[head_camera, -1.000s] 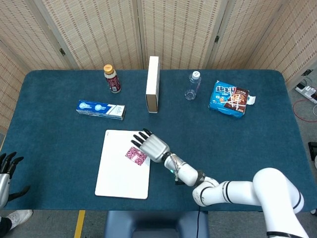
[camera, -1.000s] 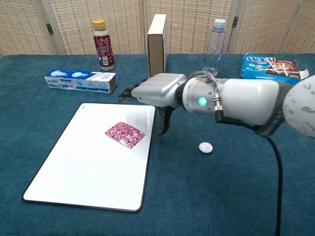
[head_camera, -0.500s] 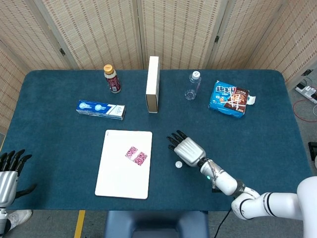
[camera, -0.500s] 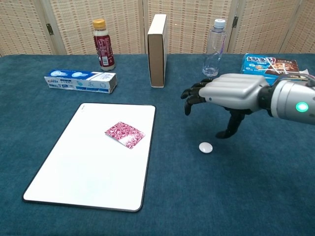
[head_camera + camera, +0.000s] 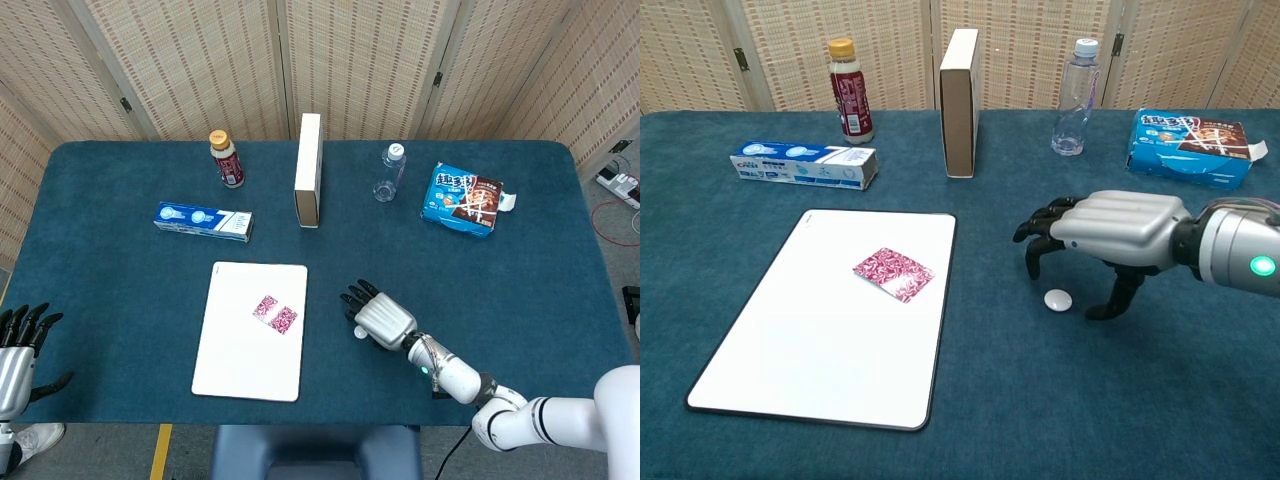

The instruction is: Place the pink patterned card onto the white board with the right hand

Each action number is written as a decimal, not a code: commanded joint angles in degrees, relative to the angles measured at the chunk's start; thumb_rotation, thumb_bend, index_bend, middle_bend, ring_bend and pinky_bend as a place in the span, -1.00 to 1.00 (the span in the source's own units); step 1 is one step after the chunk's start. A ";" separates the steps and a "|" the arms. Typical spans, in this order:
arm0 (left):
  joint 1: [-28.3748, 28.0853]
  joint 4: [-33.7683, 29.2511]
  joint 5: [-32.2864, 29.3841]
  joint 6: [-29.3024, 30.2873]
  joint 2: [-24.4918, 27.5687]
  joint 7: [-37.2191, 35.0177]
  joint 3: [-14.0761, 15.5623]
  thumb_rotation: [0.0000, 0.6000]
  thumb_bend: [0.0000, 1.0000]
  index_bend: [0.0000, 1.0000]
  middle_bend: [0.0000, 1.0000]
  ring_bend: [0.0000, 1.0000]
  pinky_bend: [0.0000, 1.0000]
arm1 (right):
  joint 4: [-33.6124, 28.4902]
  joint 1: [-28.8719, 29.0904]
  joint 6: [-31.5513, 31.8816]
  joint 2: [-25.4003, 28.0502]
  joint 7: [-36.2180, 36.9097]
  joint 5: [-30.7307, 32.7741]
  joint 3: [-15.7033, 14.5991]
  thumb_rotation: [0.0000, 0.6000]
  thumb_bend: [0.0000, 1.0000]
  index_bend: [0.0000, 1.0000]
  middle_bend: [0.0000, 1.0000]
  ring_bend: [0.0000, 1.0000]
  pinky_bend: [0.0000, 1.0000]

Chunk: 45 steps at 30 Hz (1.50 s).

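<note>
The pink patterned card (image 5: 275, 314) (image 5: 894, 274) lies flat on the upper part of the white board (image 5: 235, 368) (image 5: 790, 370). Nothing touches it. My right hand (image 5: 380, 319) (image 5: 1108, 233) hovers over the blue tablecloth to the right of the board, palm down, fingers apart and curved downward, holding nothing. A small white round disc (image 5: 361, 331) (image 5: 1058, 299) lies on the cloth just under its fingertips. My left hand (image 5: 17, 350) shows at the far left edge of the head view, off the table, fingers spread and empty.
Along the back stand a brown-capped bottle (image 5: 227, 160), an upright white box (image 5: 308, 170), a clear water bottle (image 5: 389, 173) and a blue snack packet (image 5: 463, 200). A toothpaste box (image 5: 203, 221) lies behind the board.
My right hand has drawn back from over the card on the board, moving right and toward the front edge, and now hangs lower above the small white disc. The card stays on the board.
</note>
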 commanded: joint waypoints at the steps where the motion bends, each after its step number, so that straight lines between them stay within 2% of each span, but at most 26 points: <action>1: 0.09 0.04 0.07 0.09 0.00 -0.06 0.08 1.00 -0.63 -0.57 -0.76 -0.86 -1.00 | 0.87 -0.18 -0.55 -0.69 0.52 -0.30 0.49 1.00 -0.47 -0.35 -0.74 -1.00 -1.00; 14: 0.15 0.49 -0.10 0.11 -0.03 -0.55 -0.04 1.00 -0.63 -0.57 -0.76 -0.86 -1.00 | 2.43 -0.33 -2.26 -2.39 -0.25 -0.74 2.06 1.00 -0.47 -0.20 -0.69 -0.97 -1.00; 30: 0.27 1.20 -0.36 -0.19 -0.15 -1.11 0.10 1.00 -0.63 -0.57 -0.76 -0.86 -1.00 | 4.38 -0.39 -3.53 -4.16 -0.90 -0.45 3.61 1.00 -0.28 -0.07 -0.65 -0.93 -1.00; 39: 0.25 1.34 -0.48 -0.36 -0.17 -1.23 0.09 1.00 -0.63 -0.57 -0.76 -0.86 -1.00 | 3.77 -0.38 -3.22 -3.93 -0.99 -1.14 4.29 1.00 -0.28 -0.03 -0.63 -0.92 -1.00; 45: 0.00 0.93 -0.19 -0.32 -0.09 -0.78 -0.07 1.00 -0.63 -0.57 -0.76 -0.86 -1.00 | 1.99 2.95 -4.60 -4.91 -3.45 -1.14 7.75 1.00 -0.28 -0.03 -0.63 -0.91 -1.00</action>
